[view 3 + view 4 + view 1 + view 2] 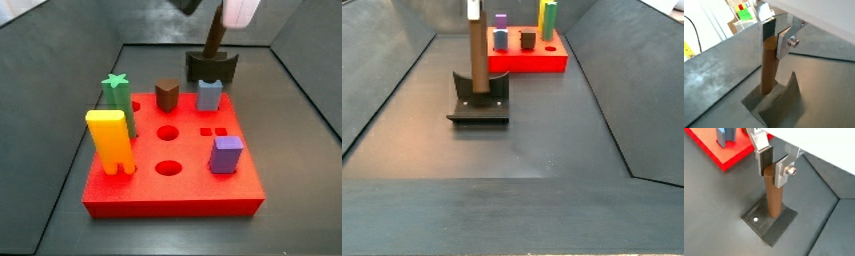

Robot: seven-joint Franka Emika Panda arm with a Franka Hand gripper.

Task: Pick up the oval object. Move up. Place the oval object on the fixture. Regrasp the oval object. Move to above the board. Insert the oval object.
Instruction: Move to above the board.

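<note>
The oval object [773, 203] is a long dark-brown rod. It stands upright on the fixture [763, 226], a dark bracket on a base plate on the grey floor. My gripper [771, 176] comes down from above, and both wrist views show its two fingers pressed against opposite sides of the rod's top end [768, 46]. In one side view the oval object [214, 38] [477, 55] rises from the fixture [210, 69] [478, 103] just beyond the board's far edge. The board [174, 196] [523, 63] is a thick red slab lying apart from the fixture.
On the board stand a yellow peg [107, 140], a green star peg [116, 97], a short brown peg [166, 96], a blue peg [210, 96] and a purple peg [226, 155]. Open round holes [168, 132] lie between them. Sloped grey walls [603, 110] surround the floor.
</note>
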